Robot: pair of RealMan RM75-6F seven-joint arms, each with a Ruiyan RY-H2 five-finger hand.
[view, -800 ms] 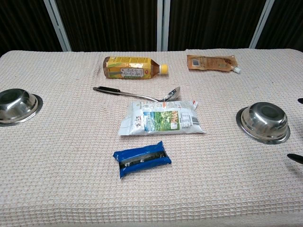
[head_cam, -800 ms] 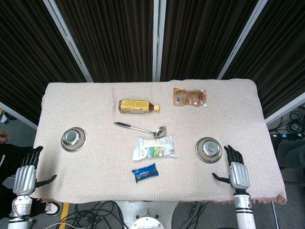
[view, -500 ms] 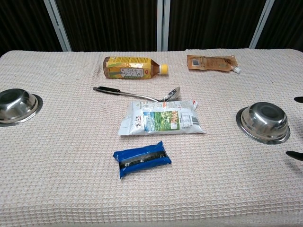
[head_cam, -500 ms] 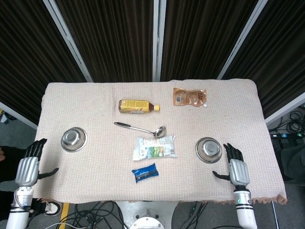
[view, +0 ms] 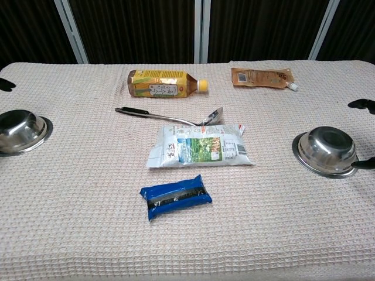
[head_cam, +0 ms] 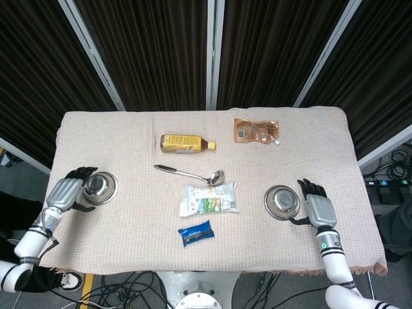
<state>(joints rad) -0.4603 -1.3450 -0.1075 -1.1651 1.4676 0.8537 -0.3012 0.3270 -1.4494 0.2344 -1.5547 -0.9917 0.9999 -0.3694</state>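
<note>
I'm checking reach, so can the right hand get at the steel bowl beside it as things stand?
Probably yes: the right hand is open right beside the steel bowl, its thumb at the rim, and nothing lies between them.

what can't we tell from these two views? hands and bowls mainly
- Left hand at left bowl: head view too small to show contact; chest view's edge cuts the hand to a dark tip.
- Right hand beside right bowl: whether its fingers touch the rim is unclear; chest view crops the hand.
- Print on the blue packet: too small to read.
</note>
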